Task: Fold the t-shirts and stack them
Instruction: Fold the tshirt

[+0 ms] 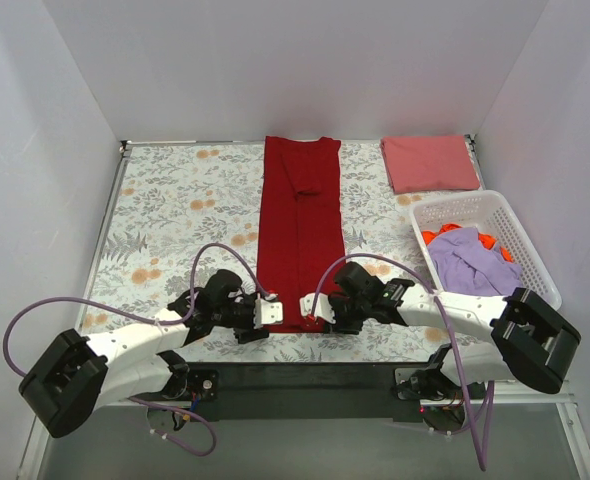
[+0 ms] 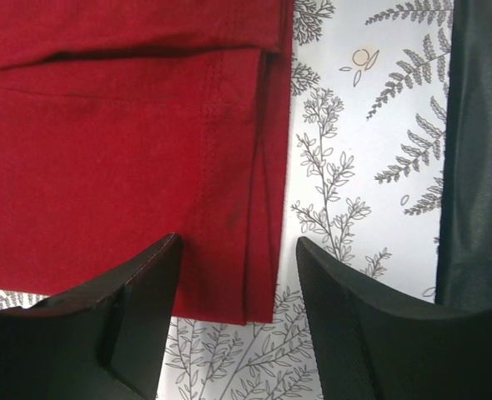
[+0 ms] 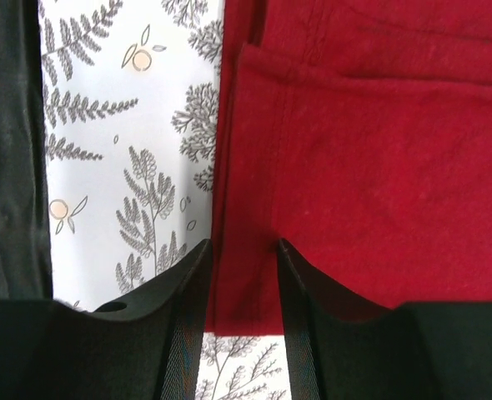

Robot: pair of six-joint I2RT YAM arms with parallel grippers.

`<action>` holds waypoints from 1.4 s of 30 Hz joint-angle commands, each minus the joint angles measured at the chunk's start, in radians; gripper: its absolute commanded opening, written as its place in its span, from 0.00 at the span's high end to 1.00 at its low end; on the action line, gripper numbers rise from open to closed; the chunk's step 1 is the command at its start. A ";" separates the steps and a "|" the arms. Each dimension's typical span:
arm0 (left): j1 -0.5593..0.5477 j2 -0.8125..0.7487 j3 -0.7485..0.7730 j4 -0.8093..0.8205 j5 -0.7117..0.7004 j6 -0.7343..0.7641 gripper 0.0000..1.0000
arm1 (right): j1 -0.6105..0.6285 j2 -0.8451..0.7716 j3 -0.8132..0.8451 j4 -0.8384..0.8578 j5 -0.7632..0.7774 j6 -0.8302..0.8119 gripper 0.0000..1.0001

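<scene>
Astride crimson t-shirt [image 1: 300, 235] hem, left gripper [image 2: 238, 250], right gripper [image 3: 239, 250]

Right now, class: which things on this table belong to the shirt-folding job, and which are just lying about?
Job: crimson shirt, pink shirt, purple shirt, orange shirt.
Lying about: white basket, floral cloth.

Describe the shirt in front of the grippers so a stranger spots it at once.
Start at the floral-printed cloth and look along its centre line. There the crimson t-shirt lies as a long narrow strip running from the near edge to the far edge. It is darker and longer than the pinkish-red shirt folded at the far right corner.
</scene>
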 commanded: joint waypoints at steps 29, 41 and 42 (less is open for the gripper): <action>-0.016 0.076 -0.012 -0.010 -0.035 0.089 0.59 | 0.019 -0.006 0.009 -0.074 -0.026 0.031 0.50; -0.018 0.100 -0.005 -0.046 -0.026 0.137 0.59 | 0.010 0.115 -0.004 -0.034 0.028 0.058 0.60; -0.018 0.103 -0.006 -0.051 -0.026 0.146 0.59 | 0.010 0.118 -0.002 -0.035 0.031 0.062 0.61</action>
